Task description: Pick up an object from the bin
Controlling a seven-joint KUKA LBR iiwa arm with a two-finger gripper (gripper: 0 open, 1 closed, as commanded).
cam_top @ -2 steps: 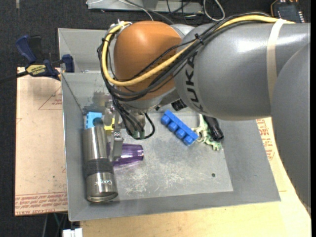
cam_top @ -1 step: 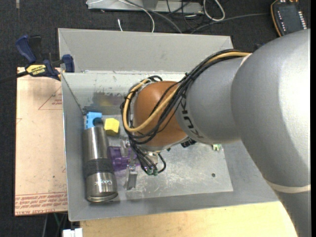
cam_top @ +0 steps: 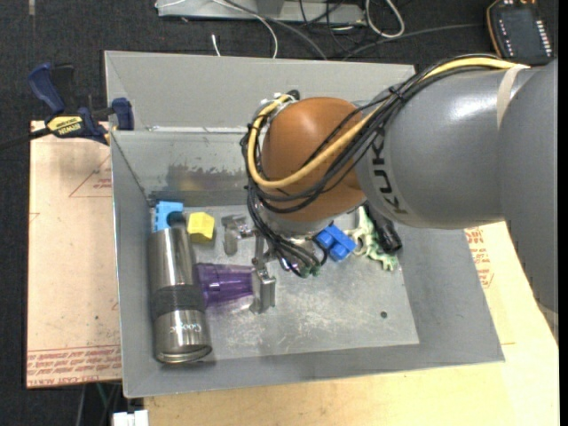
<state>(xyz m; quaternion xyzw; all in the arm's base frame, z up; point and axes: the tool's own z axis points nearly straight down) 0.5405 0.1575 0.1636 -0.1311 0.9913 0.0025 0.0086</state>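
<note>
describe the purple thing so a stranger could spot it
Along the grey bin's left wall lies a steel bottle with a blue cap. Next to it a purple plastic cup lies tipped over, below a yellow block. Nothing else there is purple or see-through.

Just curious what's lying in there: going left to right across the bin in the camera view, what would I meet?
Steel bottle → purple plastic cup → end effector → blue piece → green-and-white piece.
</note>
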